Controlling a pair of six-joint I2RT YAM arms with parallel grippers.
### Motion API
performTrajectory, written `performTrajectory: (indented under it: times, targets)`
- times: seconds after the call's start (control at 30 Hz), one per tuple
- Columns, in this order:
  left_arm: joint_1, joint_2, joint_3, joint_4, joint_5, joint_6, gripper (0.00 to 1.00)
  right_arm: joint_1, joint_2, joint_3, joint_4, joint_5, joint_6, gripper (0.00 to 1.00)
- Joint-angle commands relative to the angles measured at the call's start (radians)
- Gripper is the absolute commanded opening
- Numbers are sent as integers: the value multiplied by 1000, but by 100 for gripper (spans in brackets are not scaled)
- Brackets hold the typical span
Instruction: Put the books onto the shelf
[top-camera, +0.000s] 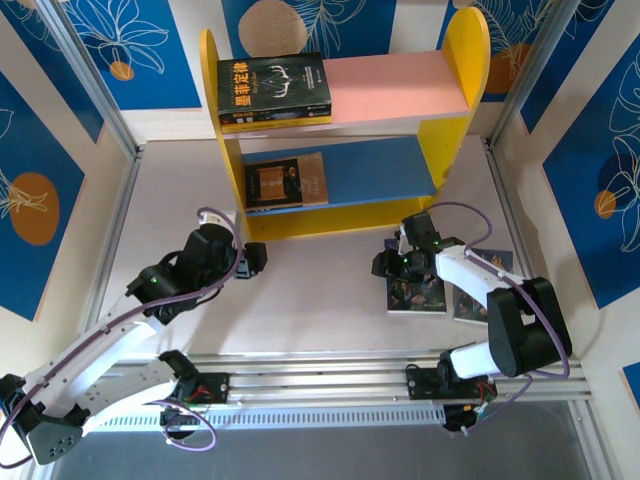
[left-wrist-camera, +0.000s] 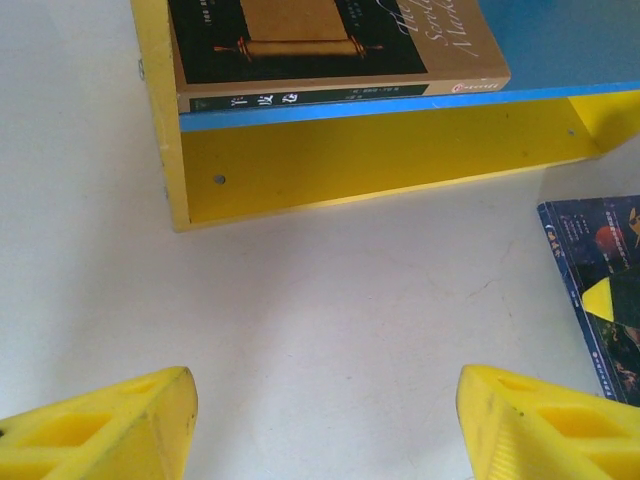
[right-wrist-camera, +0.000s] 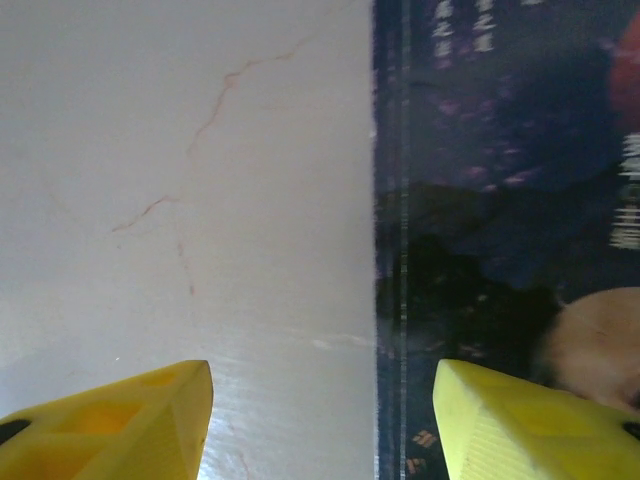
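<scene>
Shelving was partly done: a black book (top-camera: 273, 92) was set on the pink board (top-camera: 400, 85) of the shelf (top-camera: 465, 60), a brown book (top-camera: 285, 185) on the blue board (top-camera: 380, 170), a dark blue book (top-camera: 418, 297) left flat on the table (top-camera: 320, 310). Its edge was straddled by the right gripper (right-wrist-camera: 320, 400), released and empty; the left gripper (left-wrist-camera: 325, 410), also released, was held near the shelf. Pickup was judged in hand; that edge would need pinching.
</scene>
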Motion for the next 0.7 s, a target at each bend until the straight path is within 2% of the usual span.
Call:
performTrajectory:
  times: [0.0,0.17,0.33,0.67]
  targets:
    - [13,-12,-13,25,-1,18,70,-9,-13,27,-62,68,19,61]
    - [13,1,-25,41,15,13,70,-10,-3,27,-62,48,21,61]
    - [13,15,-36,60,24,9,70,-1,14,12,-30,-23,31,61]
    - [13,31,-40,72,42,3,70,104,89,33,-22,-35,50,62]
